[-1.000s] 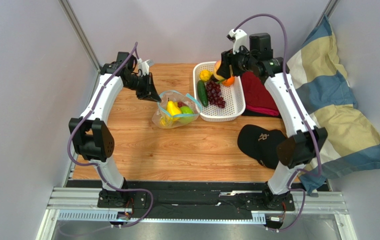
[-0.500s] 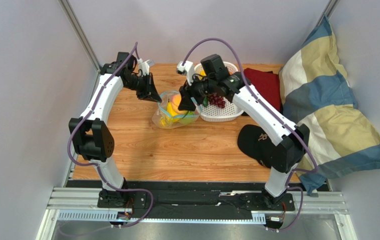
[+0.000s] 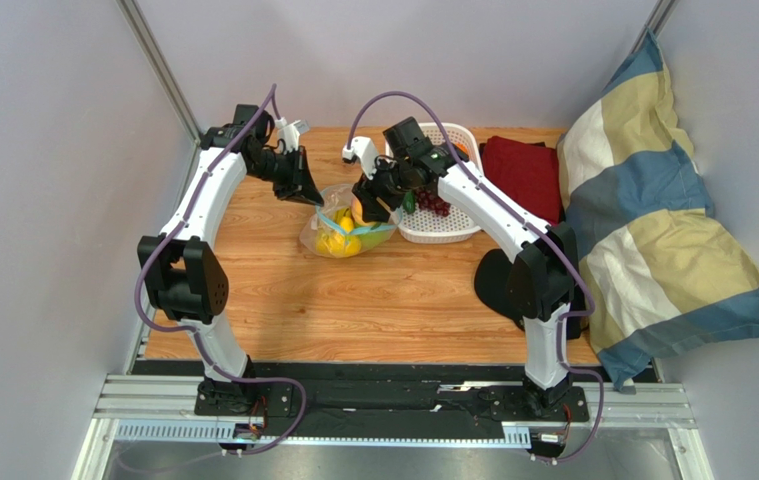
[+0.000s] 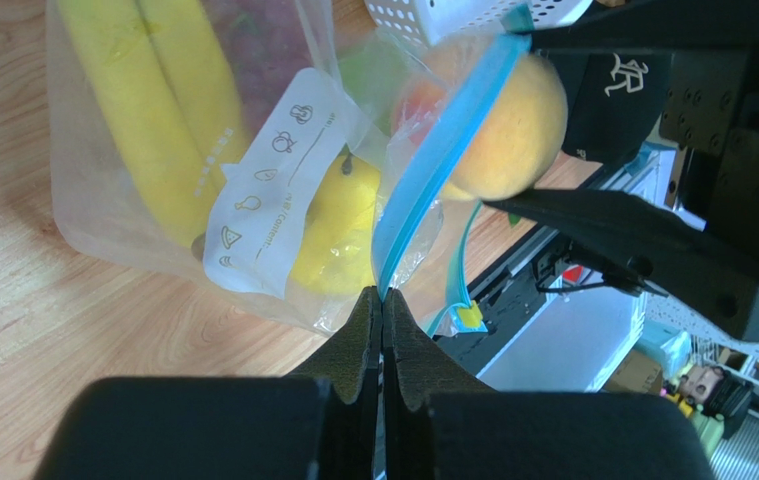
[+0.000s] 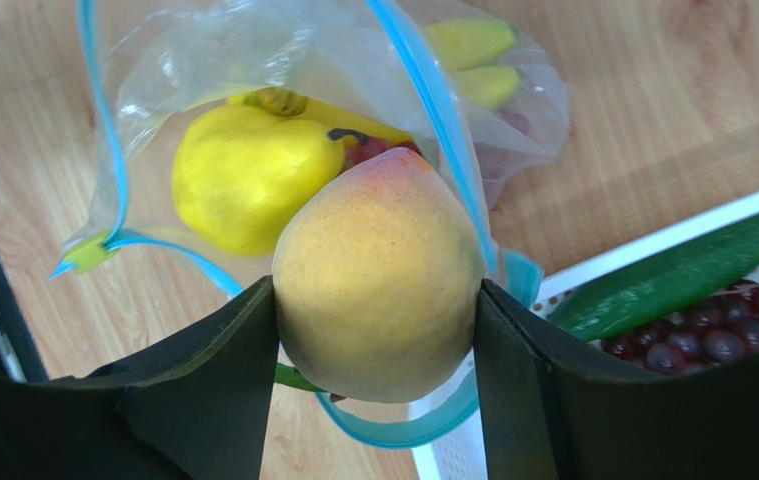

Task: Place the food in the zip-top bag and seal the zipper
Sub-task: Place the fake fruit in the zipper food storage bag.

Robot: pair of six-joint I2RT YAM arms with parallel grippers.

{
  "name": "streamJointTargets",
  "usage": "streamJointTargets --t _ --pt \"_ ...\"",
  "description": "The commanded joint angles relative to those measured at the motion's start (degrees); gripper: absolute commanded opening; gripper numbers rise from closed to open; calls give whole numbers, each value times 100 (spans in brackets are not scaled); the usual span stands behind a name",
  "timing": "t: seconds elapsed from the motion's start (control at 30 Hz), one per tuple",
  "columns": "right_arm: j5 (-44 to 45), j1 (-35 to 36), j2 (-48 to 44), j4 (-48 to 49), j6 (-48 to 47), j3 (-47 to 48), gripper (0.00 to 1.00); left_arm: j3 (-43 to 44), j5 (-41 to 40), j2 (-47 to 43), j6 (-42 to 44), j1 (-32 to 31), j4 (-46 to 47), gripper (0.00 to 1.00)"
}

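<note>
The clear zip-top bag (image 3: 338, 232) lies on the wooden table with its mouth held open. Inside it are a yellow banana bunch (image 4: 158, 110) and a yellow pear (image 5: 248, 175). My left gripper (image 4: 381, 295) is shut on the teal-blue zipper strip (image 4: 433, 175) at the bag's far rim. My right gripper (image 5: 378, 330) is shut on a yellow-orange peach (image 5: 378, 275) and holds it right over the open mouth. In the top view the right gripper (image 3: 368, 208) is at the bag's right edge and the left gripper (image 3: 305, 192) at its far left.
A white lattice basket (image 3: 453, 225) stands right of the bag with a green cucumber (image 5: 683, 270) and dark grapes (image 5: 713, 335) in it. A black cap (image 3: 493, 280), a red cloth (image 3: 523, 170) and a striped pillow (image 3: 653, 220) lie to the right.
My right arm has swung from the basket leftward with the peach, down to the bag's mouth. The left gripper has kept its hold on the zipper strip.
</note>
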Motion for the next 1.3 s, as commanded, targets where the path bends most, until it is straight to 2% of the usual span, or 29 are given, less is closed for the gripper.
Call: streamJointTargets --t 0.0,0.1,0.23,0.33,0.43,0.47,0.57,0.67,0.83,0.93,1.03,1.1,1.17,1.27 --pt "525 -98 -239 983 417 -16 24 28 131 -136 115 59 -21 0" --pt "431 -63 -301 1214 689 -227 27 36 184 -83 72 68 -21 0" --pt "96 86 -318 1066 682 -342 27 124 236 31 -16 94 -29 0" --pt "-115 191 -318 934 576 -386 31 186 298 93 -69 121 -29 0" --pt "-98 288 -266 933 619 -299 46 212 342 128 -87 121 -30 0" --pt "-115 297 -248 890 663 -229 61 204 342 128 -87 121 -38 0" --pt "7 271 -257 662 900 70 79 239 324 137 -87 138 -65 0" --pt "-9 96 -467 460 1312 141 86 239 342 128 -104 191 -65 0" --pt "-501 -562 -907 266 2121 -69 88 238 368 110 -104 253 -56 0" --pt "-581 -914 -1144 301 2465 -657 86 247 403 119 -96 253 -56 0" --pt "-493 -1152 -1145 283 2623 -1246 77 247 403 128 -87 253 -65 0" --pt "-546 -1223 -996 266 2878 -1483 68 247 403 128 -87 253 -56 0" --pt "-651 -1241 -873 169 2949 -1485 61 247 412 137 -104 253 -73 0" --pt "-958 -1241 -705 238 3177 -1476 58 265 359 111 -69 253 -108 0"
